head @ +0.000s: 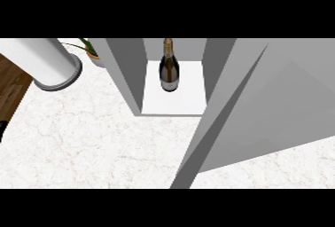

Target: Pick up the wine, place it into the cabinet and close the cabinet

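Inside the open cabinet (175, 103) stands the wine (169, 71).

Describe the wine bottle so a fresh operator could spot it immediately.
Find the tall grey cabinet at the counter's back, its door swung open. On its white floor stands the wine bottle, upright. It is the only dark, slim thing there; the potted plant sits outside, left.

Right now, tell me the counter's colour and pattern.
The counter is white marble with faint pinkish veins; head view shows it.
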Robot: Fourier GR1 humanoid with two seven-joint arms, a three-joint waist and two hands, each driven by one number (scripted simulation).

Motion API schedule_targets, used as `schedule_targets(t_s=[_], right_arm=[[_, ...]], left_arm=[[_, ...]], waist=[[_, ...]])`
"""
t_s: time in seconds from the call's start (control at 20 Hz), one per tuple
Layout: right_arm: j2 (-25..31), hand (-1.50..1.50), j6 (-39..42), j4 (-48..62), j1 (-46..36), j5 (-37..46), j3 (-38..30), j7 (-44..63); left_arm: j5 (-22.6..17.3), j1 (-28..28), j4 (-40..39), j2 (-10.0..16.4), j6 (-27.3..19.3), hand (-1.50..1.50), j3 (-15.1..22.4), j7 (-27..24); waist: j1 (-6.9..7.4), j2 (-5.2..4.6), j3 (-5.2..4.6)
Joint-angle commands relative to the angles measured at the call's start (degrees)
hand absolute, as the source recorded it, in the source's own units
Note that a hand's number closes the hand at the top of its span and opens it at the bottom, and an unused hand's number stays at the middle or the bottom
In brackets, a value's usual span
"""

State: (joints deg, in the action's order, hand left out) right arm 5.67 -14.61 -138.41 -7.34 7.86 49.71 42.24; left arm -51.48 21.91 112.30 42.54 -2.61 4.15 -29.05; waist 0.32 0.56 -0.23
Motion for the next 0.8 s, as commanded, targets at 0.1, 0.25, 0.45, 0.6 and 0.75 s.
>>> schedule_targets(t_s=[0.1,0.25,0.45,0.6,0.75], right_arm=[[-5.3,1.5,-8.5,7.3,-12.8,4.7,9.9,0.3],[-5.2,1.5,-10.5,10.7,-18.8,3.3,5.9,1.4],[-5.1,1.5,-11.8,13.1,-25.4,-2.9,1.9,3.4],[-5.1,1.5,-15.0,14.5,-29.5,-4.7,0.6,3.1],[-5.1,1.5,-16.2,17.3,-34.9,-9.5,-4.0,3.4]], left_arm=[[-1.2,-3.1,-1.6,-0.9,1.2,-1.5,0.1,2.1],[-2.5,-2.5,2.1,-0.8,0.1,-1.5,-0.5,4.5],[-3.7,-6.3,2.0,-0.4,-1.0,-1.5,-0.9,7.4],[-1.5,-5.7,-1.4,-2.7,1.7,-1.5,1.6,4.9],[-2.2,-8.1,-0.5,-2.3,-0.9,-1.5,0.3,6.9]], waist=[[0.12,-0.23,-0.05],[1.27,-0.31,0.03],[1.76,-0.71,0.03],[1.89,-0.76,-0.11],[2.29,-0.88,-0.05]])
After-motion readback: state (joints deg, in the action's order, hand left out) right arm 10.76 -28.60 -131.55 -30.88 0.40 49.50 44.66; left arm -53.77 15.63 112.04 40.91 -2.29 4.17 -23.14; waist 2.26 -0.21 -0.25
